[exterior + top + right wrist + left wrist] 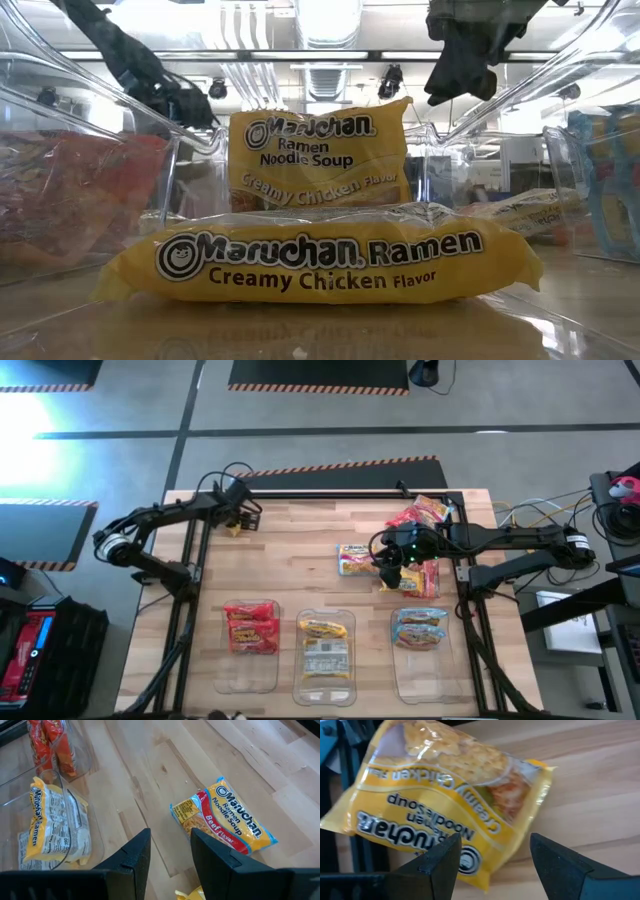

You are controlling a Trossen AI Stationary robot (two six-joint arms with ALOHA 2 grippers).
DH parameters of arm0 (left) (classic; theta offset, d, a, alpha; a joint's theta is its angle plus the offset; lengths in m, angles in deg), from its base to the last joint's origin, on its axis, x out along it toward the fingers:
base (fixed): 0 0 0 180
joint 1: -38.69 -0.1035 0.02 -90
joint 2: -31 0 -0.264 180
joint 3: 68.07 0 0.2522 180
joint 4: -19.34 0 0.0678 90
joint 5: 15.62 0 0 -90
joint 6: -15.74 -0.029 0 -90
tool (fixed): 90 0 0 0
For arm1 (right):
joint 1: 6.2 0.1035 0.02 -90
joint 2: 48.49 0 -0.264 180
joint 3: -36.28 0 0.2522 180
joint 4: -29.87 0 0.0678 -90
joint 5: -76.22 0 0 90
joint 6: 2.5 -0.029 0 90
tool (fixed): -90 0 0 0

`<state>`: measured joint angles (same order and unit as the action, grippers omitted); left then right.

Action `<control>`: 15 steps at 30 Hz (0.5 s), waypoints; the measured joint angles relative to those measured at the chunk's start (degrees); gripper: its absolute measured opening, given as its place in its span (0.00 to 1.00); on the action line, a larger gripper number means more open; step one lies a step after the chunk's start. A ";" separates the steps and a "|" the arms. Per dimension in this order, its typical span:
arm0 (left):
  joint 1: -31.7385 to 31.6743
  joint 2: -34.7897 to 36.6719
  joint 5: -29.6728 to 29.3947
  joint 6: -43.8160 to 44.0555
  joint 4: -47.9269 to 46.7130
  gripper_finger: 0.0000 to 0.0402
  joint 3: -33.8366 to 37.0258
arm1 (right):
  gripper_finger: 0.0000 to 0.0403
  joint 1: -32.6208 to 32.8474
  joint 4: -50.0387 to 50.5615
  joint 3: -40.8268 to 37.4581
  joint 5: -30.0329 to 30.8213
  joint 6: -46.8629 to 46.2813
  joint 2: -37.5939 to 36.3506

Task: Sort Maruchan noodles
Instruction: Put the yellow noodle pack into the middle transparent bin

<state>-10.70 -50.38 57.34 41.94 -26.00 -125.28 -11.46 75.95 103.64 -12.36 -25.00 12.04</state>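
Observation:
A yellow Creamy Chicken packet (445,795) lies flat at the table's far left corner (232,529). My left gripper (492,857) is open just over its near end (243,518). My right gripper (170,852) is open and empty above the table's right middle (390,572). A blue-edged Beef packet (225,817) lies flat beside it, toward the table's left (355,558). More loose packets lie right of it (422,578) and beyond it, red ones (420,513).
Three clear bins stand along the near edge. The left bin (250,665) holds red packets (250,625), the middle bin (325,688) yellow ones (320,265), the right bin (420,672) blue ones (420,628). Bare wood lies between the arms.

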 joint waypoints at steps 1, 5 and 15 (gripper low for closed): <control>-0.44 -0.05 0.00 -0.65 0.02 0.55 0.00 | 0.32 0.01 0.00 0.00 0.00 0.00 0.00; -1.88 -0.56 0.02 -2.54 0.02 0.55 0.00 | 0.32 0.00 0.00 0.00 0.01 0.00 0.00; -3.15 -3.57 3.99 -4.72 0.99 0.55 -0.02 | 0.32 -0.01 0.00 0.00 0.01 0.00 0.00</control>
<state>-13.84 -53.94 61.34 37.21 -25.01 -125.30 -11.47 75.95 103.64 -12.34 -25.00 12.04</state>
